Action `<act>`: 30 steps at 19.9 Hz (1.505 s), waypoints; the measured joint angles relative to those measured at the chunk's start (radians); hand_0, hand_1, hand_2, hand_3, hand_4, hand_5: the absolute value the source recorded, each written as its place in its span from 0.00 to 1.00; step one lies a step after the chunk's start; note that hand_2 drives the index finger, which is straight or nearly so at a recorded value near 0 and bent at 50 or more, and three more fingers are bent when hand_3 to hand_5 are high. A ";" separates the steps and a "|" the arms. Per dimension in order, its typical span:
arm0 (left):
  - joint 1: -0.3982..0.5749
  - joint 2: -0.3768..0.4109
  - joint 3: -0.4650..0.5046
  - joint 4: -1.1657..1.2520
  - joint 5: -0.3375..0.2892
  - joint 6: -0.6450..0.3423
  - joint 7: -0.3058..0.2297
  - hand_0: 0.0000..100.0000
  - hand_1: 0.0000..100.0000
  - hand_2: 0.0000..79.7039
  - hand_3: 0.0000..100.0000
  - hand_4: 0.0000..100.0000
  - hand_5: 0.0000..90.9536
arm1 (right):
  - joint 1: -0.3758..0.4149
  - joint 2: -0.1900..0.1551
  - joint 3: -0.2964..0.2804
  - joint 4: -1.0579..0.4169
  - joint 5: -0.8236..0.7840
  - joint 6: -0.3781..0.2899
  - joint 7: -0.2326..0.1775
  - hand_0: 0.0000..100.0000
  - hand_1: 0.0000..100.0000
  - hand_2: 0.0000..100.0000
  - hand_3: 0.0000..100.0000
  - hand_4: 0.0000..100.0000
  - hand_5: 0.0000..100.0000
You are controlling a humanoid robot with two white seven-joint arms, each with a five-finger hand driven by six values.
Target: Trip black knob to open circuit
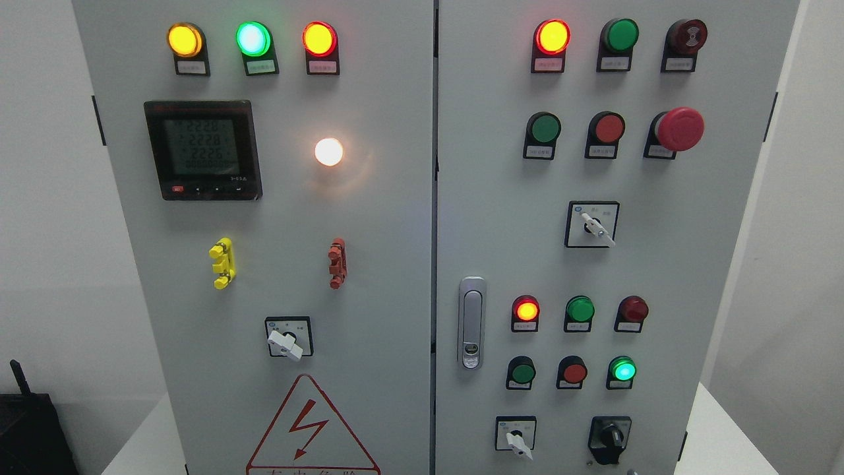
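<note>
Facing the grey control cabinet (395,264) head-on; neither robot hand in frame, so finger state cannot be told. Black knob (610,437) sits at the lower right corner of the right door, untouched, pointer angled toward lower left. White selector switch (516,441) just left of it. Above: lit green lamp (622,370), red mushroom button (679,128). Door latch (471,323) near the centre seam. Left door carries the digital meter (203,150) and the warning triangle (310,429).
</note>
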 measured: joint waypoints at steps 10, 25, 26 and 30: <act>0.000 0.000 0.000 0.000 0.000 0.000 0.000 0.12 0.39 0.00 0.00 0.00 0.00 | 0.089 0.003 0.000 -0.054 0.001 -0.043 0.060 0.00 0.01 0.00 0.00 0.00 0.00; 0.000 0.000 0.000 0.000 0.000 0.000 0.000 0.12 0.39 0.00 0.00 0.00 0.00 | 0.120 0.005 0.001 -0.082 0.002 -0.053 0.062 0.00 0.01 0.00 0.00 0.00 0.00; 0.000 0.000 0.000 0.000 0.000 0.000 0.000 0.12 0.39 0.00 0.00 0.00 0.00 | 0.120 0.005 0.001 -0.083 0.002 -0.053 0.062 0.00 0.01 0.00 0.00 0.00 0.00; 0.000 0.000 0.000 0.000 0.000 0.000 0.000 0.12 0.39 0.00 0.00 0.00 0.00 | 0.121 0.005 0.002 -0.085 0.002 -0.054 0.062 0.00 0.01 0.00 0.00 0.00 0.00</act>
